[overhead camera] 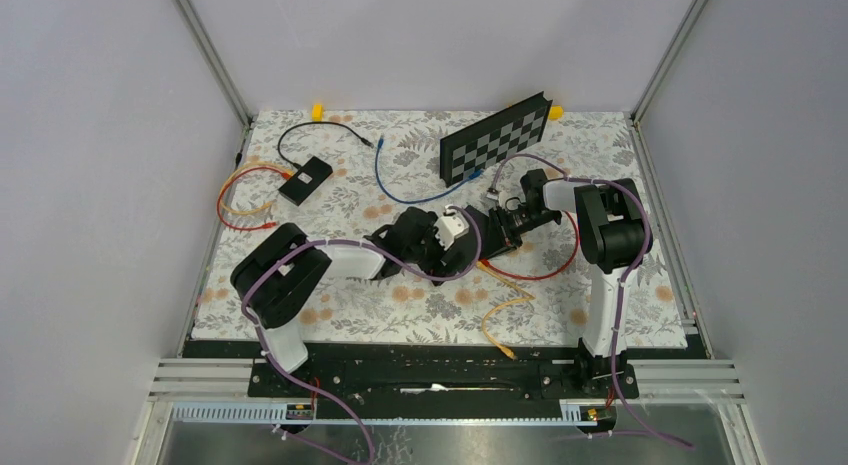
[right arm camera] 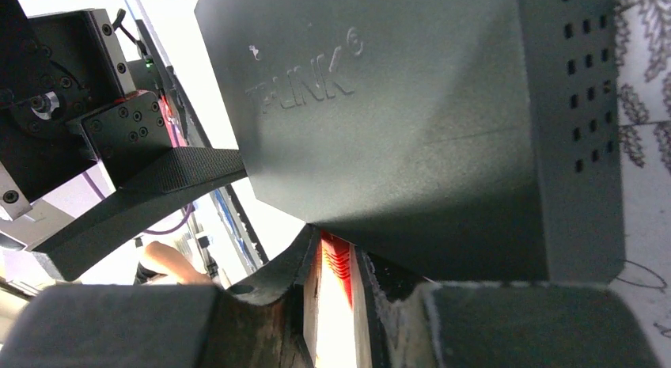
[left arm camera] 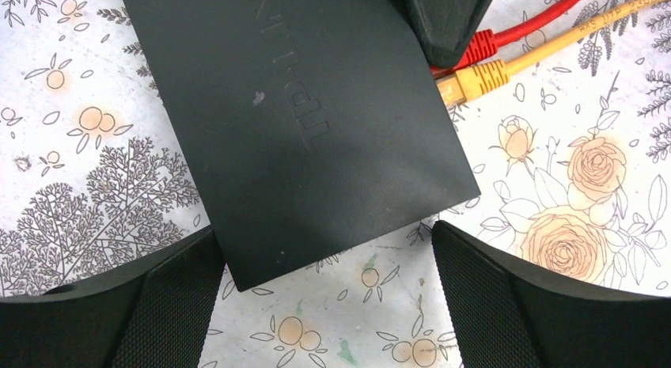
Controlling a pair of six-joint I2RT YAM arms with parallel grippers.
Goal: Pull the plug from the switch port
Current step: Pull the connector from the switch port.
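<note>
At the left of the surface [overhead camera: 400, 305], a small black box [overhead camera: 305, 180] is seen. The left claw [left arm camera: 328, 249] is spread wide, and the near end of the switch [left arm camera: 316, 123] is framed between its fingers [left arm camera: 119, 312]. The switch is found on the surface at mid-width, between the two arms, and a checkerboard [overhead camera: 497, 137] is propped behind it. In the left wrist view, its right edge is met by a yellow plug [left arm camera: 475, 79] and a red plug [right arm camera: 336, 261], side by side. The red plug is pinched by the right claw [right arm camera: 336, 320], whose jaws are pressed against it.
</note>
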